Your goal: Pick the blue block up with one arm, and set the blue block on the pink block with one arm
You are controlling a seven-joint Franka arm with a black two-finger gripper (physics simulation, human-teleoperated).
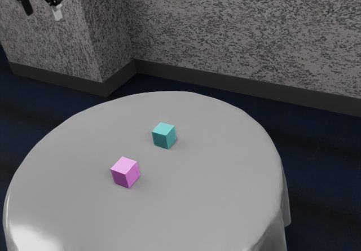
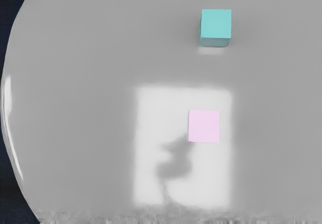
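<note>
Nearest you on the round grey table [image 1: 225,206] sits the pink block [image 1: 124,172], the place to stack. The blue block [image 1: 163,135] stands on the tabletop at about 1 o'clock from it, near but apart. It reads more teal than true blue: a small, clean-edged cube, flat on one face, with nothing on or against it.

Your gripper [image 1: 40,8] hangs high at about 10 o'clock from both blocks, well apart from them. Its two fingers are spread with nothing between them. So you are at the very start, I judge: the reach toward the blue block, with the pick not yet made.

The next move calls for bringing the hand across and down over the blue block. Square the fingers to two opposite faces before closing, and take care not to nudge the pink block beside it.
</note>
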